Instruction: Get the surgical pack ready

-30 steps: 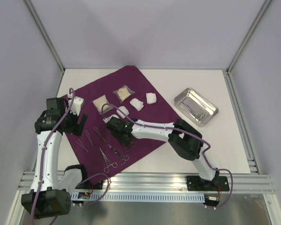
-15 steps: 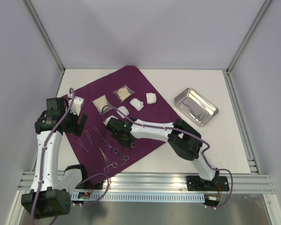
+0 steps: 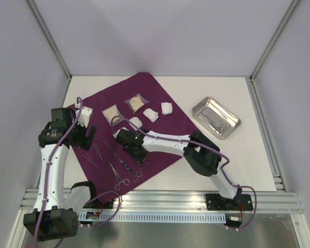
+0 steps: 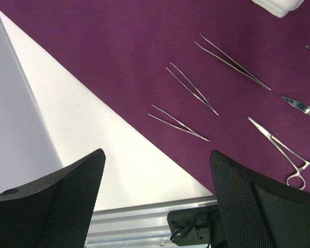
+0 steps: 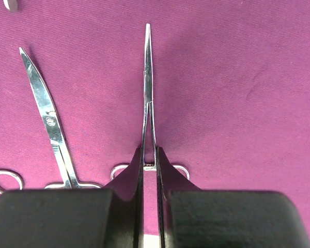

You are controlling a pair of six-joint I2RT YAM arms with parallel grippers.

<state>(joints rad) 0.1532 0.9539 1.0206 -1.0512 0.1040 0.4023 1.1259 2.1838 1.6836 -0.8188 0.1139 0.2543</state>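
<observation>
White table [image 3: 250, 155], pale, perhaps lilac-tinted walls [image 3: 160, 36], aluminium corner posts [image 3: 48, 37], slotted front rail [image 3: 165, 198]

Purple cloth [image 3: 144, 85] lies flat, set diamond-wise. 2 tan packets [image 3: 136, 103] and 3 white gauze pads [image 3: 152, 114] rest on its far half. Steel forceps [image 5: 148, 93] lie flat on it, shanks nipped in the right pincer [image 5: 149, 160]. Shiny tray [image 3: 209, 108] sits right of the cloth.

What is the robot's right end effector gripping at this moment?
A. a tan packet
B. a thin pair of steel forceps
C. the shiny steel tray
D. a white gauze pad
B: the right wrist view shows the right end effector shut on the steel forceps just above their ring handles, with the purple cloth behind.
</observation>
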